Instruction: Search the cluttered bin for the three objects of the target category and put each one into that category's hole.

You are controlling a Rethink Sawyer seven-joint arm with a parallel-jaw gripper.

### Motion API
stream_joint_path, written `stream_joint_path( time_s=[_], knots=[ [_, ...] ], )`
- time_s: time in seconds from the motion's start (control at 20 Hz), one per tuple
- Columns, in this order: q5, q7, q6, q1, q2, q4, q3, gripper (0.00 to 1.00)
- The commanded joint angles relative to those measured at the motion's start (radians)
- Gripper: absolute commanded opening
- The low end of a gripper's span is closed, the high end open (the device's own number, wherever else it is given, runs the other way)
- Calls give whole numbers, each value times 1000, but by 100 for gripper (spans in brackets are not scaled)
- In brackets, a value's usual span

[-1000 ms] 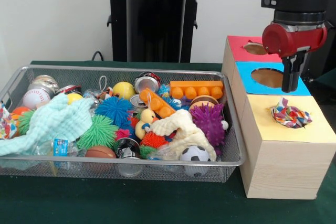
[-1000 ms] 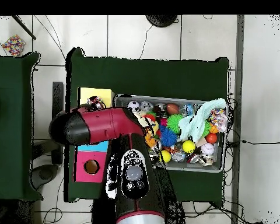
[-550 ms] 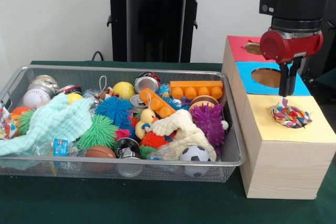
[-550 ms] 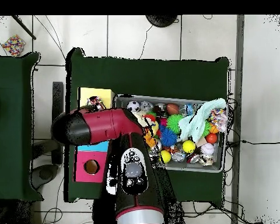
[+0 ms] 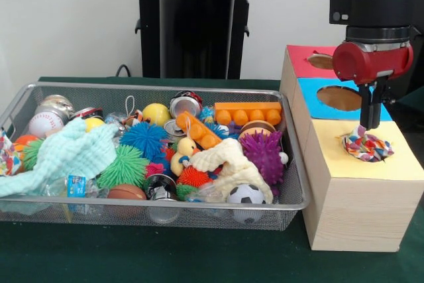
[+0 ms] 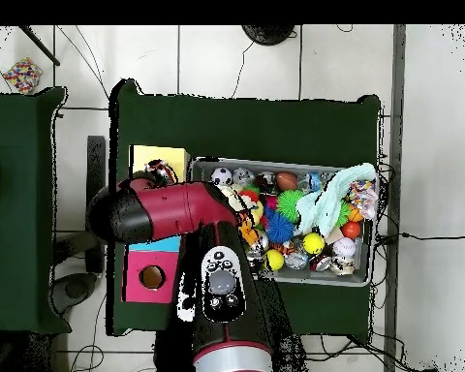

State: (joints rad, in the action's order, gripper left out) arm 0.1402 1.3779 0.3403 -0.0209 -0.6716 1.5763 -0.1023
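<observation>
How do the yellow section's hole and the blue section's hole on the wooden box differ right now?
The yellow section's hole is plugged by a crumpled multicoloured cloth; the blue section's hole is open and empty. The yellow one sits nearest the camera, under the end effector; the blue sits behind it. Both are cut in the box top.

The bin (image 5: 295,183) is fine silver wire mesh with a smooth metal rim. A matt dark green cloth covers the bench (image 5: 199,256). The sorting box (image 5: 358,210) has pale wood-grain sides and a top of flat, matt coloured paper. In its yellow hole lies a crumpled cloth of thin, printed fabric. The orange block (image 5: 246,112) looks like smooth plastic, the mint towel (image 5: 66,154) like soft waffled cloth, the cans (image 5: 184,105) like shiny metal.
</observation>
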Motion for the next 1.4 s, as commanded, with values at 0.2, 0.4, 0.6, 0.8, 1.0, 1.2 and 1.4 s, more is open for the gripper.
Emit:
stream_joint_path(
  time_s=[0.2, 0.4, 0.6, 0.8, 1.0, 1.2, 1.4],
  knots=[
    [-11, 229, -95, 10, 43, 73, 16, 0],
    [-10, 210, -70, 20, 47, 53, 28, 0],
    [-7, 190, -31, 25, 59, 29, 37, 0],
    [-7, 183, 8, 43, 86, -2, 59, 0],
    [-13, 192, -7, 60, 112, -17, 74, 0],
    [-17, 212, -67, 80, 145, -27, 91, 0],
    [-29, 222, -93, 98, 186, -54, 102, 0]
  ],
)
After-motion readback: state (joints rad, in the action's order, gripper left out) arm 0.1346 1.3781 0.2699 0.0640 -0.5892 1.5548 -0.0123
